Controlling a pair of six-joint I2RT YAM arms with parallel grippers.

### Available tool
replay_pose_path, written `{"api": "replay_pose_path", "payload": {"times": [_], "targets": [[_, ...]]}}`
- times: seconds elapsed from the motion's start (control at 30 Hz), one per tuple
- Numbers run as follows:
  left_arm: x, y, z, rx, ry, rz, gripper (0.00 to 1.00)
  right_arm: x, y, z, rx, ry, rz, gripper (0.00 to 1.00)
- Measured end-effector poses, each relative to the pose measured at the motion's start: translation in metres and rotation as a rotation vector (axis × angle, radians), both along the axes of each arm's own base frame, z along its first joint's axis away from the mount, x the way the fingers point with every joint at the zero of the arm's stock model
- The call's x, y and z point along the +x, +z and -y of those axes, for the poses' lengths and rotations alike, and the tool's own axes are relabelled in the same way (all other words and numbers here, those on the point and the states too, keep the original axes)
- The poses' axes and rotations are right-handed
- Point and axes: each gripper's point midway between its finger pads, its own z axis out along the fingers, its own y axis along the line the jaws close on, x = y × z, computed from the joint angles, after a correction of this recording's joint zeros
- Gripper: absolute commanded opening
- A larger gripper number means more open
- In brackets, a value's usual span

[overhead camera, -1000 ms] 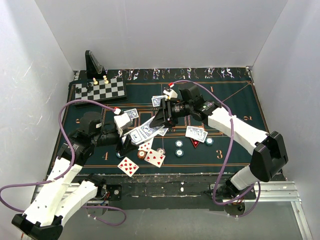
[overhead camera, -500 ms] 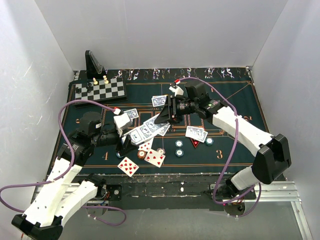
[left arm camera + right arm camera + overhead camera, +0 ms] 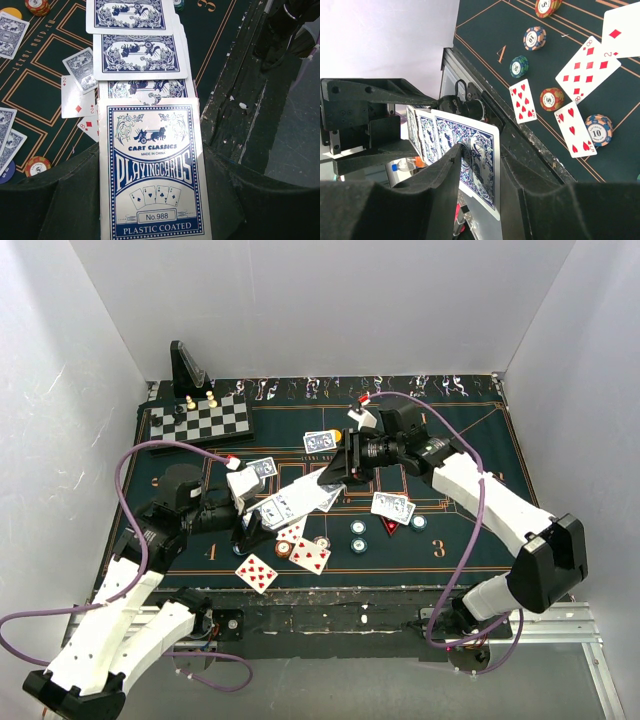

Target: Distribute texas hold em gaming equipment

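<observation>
Both ends of the card fan [image 3: 295,502] hang above the felt [image 3: 470,530]: the left gripper [image 3: 150,195] clamps the card box [image 3: 152,150] as a dispenser so the right gripper [image 3: 480,200], closing on the end card [image 3: 481,155], can presumably deal it.

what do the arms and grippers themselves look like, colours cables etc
The left arm and right arm have white shells with black joints and elbows. A purple cable loops along each. The left gripper and right gripper are black, each beside a white, red-tipped wrist block.

Right hand [image 3: 481,176] closing on blue-backed card [image 3: 479,145], red-suited cards [image 3: 522,100] and chips [image 3: 551,98] on green felt [image 3: 485,35]
</observation>
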Motion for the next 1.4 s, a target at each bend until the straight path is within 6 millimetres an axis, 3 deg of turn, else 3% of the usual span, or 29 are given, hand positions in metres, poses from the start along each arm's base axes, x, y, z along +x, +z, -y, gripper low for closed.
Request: {"api": "replay_pose_path", "payload": {"times": [0.27, 0.67, 1.07, 1.2, 1.33, 1.4], "targets": [[-0.001, 0.003, 0.000, -0.006, 0.000, 0.012, 0.00, 0.004, 0.012, 0.005, 0.015, -0.013, 0.027, 0.39], [-0.001, 0.003, 0.000, -0.009, 0.003, 0.009, 0.00, -0.004, 0.039, 0.003, 0.088, 0.020, 0.054, 0.33], [0.000, 0.005, 0.001, -0.016, 0.005, 0.010, 0.00, -0.008, 0.052, 0.000, 0.123, 0.037, 0.056, 0.27], [0.001, 0.006, 0.001, -0.021, 0.006, 0.014, 0.00, -0.008, 0.068, -0.002, 0.151, 0.047, 0.083, 0.21], [0.001, 0.007, 0.001, -0.023, 0.007, 0.019, 0.00, -0.010, 0.080, -0.003, 0.178, 0.057, 0.089, 0.03], [0.001, 0.007, 0.001, -0.024, 0.007, 0.020, 0.00, -0.011, 0.082, -0.004, 0.189, 0.062, 0.085, 0.01]]}}
